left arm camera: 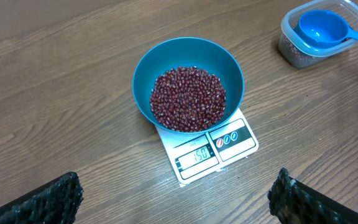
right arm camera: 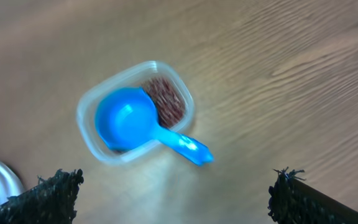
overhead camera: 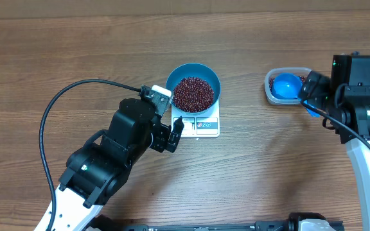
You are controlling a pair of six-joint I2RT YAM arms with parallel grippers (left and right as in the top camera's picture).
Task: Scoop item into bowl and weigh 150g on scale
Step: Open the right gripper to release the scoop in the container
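Teal bowl (left arm camera: 166, 59) of beans (left arm camera: 188, 99) sat on white scale (overhead camera: 201, 127), display read 150, L gripper (left arm camera: 176, 196) and R gripper (right arm camera: 176, 193) both spread wide, empty, scoop (right arm camera: 126, 118) lay in tub (right arm camera: 92, 138)

This looks like a robot lab, not a kitchen. The left arm (overhead camera: 111, 157) and the right arm (overhead camera: 358, 112) stand at a wooden tabletop (overhead camera: 56, 51). A black cable (overhead camera: 95, 81) loops over it. A scale (overhead camera: 205, 125), a bowl (overhead camera: 193, 69) and a tub (overhead camera: 268, 86) sit out.
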